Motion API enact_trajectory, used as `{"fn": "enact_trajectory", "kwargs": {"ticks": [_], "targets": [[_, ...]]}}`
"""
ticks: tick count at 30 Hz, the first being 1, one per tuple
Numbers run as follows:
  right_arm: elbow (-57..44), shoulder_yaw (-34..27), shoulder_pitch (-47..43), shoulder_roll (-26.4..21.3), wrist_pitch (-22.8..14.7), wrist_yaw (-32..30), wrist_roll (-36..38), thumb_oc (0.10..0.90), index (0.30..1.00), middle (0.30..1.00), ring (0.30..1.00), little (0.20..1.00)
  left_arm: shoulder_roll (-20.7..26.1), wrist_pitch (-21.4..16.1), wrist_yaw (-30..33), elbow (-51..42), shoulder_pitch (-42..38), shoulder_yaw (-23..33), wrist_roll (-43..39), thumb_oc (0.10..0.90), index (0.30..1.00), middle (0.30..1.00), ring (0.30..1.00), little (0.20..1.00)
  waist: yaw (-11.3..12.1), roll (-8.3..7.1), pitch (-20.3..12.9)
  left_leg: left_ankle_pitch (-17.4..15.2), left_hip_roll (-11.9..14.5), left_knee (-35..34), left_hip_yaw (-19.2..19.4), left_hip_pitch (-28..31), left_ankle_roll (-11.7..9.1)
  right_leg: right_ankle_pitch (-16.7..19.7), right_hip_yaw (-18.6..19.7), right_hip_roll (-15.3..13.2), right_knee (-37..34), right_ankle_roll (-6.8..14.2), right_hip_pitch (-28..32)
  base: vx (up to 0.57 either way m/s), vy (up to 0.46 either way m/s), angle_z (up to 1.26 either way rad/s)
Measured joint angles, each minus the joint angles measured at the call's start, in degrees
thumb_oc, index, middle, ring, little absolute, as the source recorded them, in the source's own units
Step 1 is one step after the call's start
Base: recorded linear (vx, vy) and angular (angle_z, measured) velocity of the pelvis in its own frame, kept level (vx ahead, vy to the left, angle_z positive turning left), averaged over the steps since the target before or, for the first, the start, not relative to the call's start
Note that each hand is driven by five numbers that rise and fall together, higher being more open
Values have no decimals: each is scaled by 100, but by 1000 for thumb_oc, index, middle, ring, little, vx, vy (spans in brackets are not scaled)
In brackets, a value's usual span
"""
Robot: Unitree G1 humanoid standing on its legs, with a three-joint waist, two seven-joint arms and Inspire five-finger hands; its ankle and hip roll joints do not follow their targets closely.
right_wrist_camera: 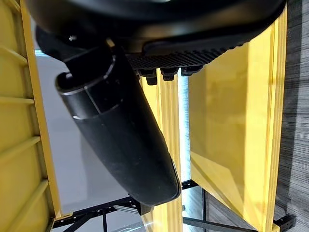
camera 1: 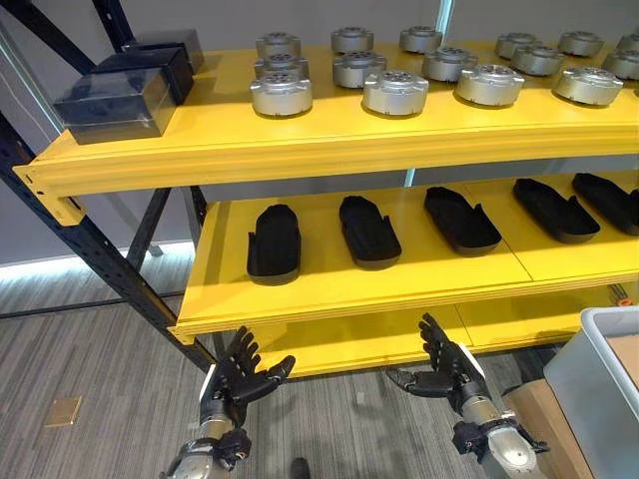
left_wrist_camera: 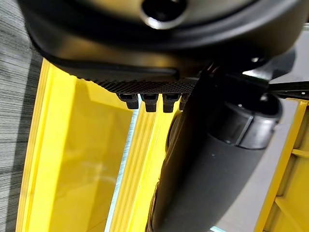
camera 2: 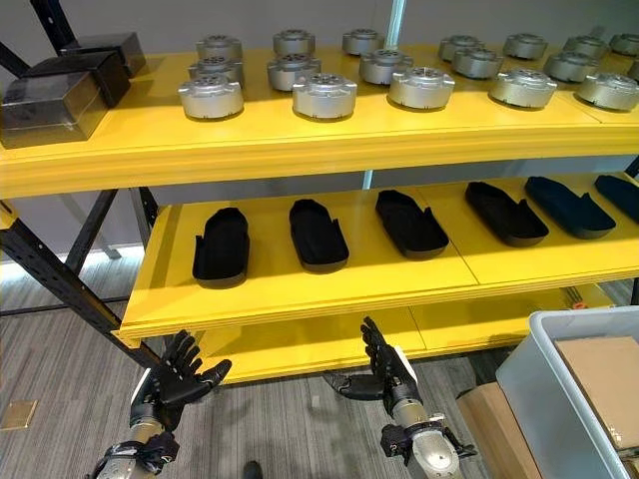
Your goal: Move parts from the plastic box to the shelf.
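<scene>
Both hands are raised below the front edge of the yellow shelf (camera 1: 300, 140) unit's middle board. The left hand (camera 1: 238, 379) has its fingers spread and straight, thumb out to the side, holding nothing. The right hand (camera 1: 446, 369) is the same, fingers apart and empty, just under the middle board's lip.

On that middle board, directly above the hands, lie six black hand-shaped parts (camera 1: 274, 241) in a row, flat, well apart from one another. On the top board stand round silver metal parts (camera 1: 281, 94); I count about thirteen in the left eye view, in staggered rows, some cut off at the edge. At the top board's left end sit three dark rectangular boxes (camera 1: 115, 102), touching.

To the right of the shelf, beside the right arm, stands the grey plastic box (camera 2: 544, 384); there is brown cardboard in it.
</scene>
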Motion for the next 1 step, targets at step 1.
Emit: {"fn": "enact_trajectory", "kwargs": {"ticks": [1], "targets": [[0,0,-18,0,0,-14,0,900,1000,1000,1000,1000,0,-3,37,0,0,5,0,900,1000,1000,1000,1000,0,0,-4,-5,6,0,14,7,-5,0,11,5,-1,-1,0,5,1,-6]]}}
